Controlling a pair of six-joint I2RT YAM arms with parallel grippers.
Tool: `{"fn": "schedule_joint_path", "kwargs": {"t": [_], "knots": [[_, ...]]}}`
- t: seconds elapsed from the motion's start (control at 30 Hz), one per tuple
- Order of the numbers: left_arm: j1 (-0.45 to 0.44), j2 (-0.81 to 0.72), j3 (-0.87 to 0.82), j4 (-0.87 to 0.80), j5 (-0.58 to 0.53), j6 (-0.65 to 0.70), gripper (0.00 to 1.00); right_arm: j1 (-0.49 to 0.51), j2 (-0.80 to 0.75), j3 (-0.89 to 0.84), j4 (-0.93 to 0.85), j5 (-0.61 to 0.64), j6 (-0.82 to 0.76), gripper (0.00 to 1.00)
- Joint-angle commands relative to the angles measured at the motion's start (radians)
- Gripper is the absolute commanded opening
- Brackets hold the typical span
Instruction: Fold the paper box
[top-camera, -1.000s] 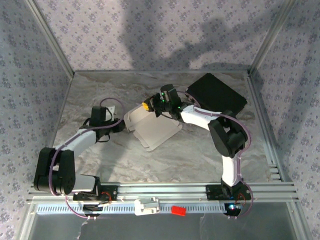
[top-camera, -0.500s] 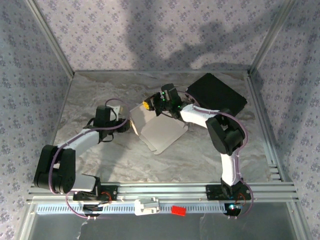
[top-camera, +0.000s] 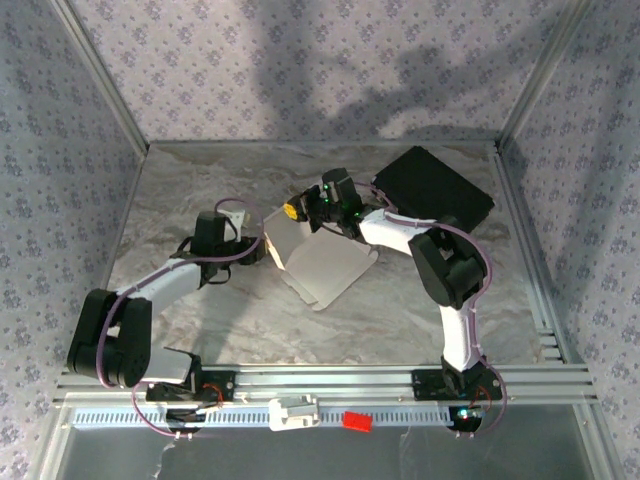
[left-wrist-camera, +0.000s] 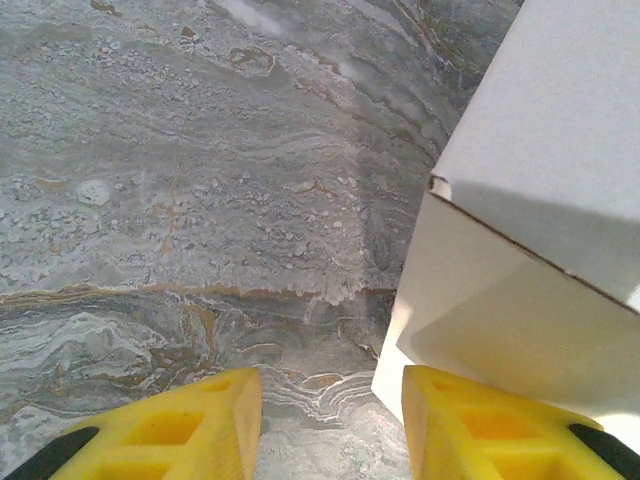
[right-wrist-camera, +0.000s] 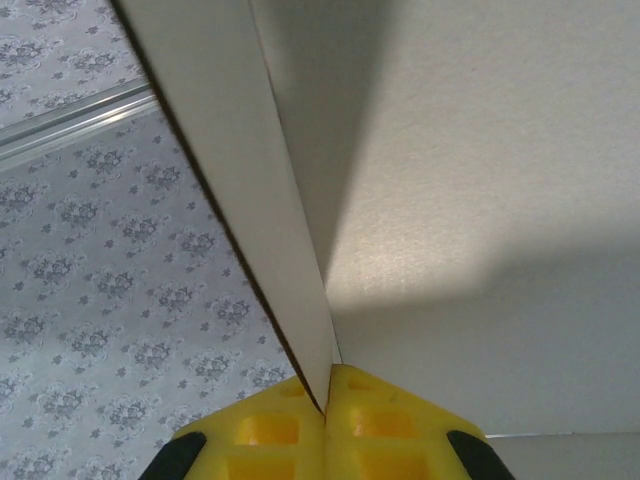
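**Left arm closes in, jaws parting**

Over the last second the left arm has slid toward the paper box (top-camera: 318, 265), its fingers spreading, and the sheet has turned slightly on the marbled table (top-camera: 200, 190). The black case (top-camera: 435, 190) lies well apart at the far right. The box sits mid-table with one panel raised. The right gripper (top-camera: 297, 213) is pressed together on that panel's edge. The left gripper (top-camera: 258, 250) stands spread just beside the box's corner, holding nothing. The thin card looks light, springy and easily dented, so it is best gripped at panel edges near a crease.
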Motion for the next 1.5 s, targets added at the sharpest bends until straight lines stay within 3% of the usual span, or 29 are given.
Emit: {"fn": "schedule_joint_path", "kwargs": {"t": [0.0,0.33,0.97,1.23,1.33,1.47], "knots": [[-0.022,-0.038,-0.013,0.060,0.013,0.001,0.43,0.016,0.020,0.014,0.024,-0.044,0.006,0.00],[-0.028,-0.086,-0.088,0.173,0.076,-0.035,0.45,0.005,0.020,-0.004,0.062,-0.047,0.018,0.00],[-0.024,-0.162,-0.137,0.135,0.179,-0.013,0.38,-0.027,0.009,0.001,0.052,-0.070,0.020,0.00],[0.014,-0.090,-0.085,0.103,0.154,0.020,0.41,-0.017,0.017,0.011,0.056,-0.081,0.029,0.00],[0.004,-0.058,-0.060,0.129,0.176,0.011,0.42,-0.010,0.014,0.001,0.068,-0.078,0.027,0.00],[-0.026,-0.044,-0.050,0.138,0.126,0.018,0.46,-0.008,0.022,-0.035,0.157,-0.068,0.033,0.00]]}}
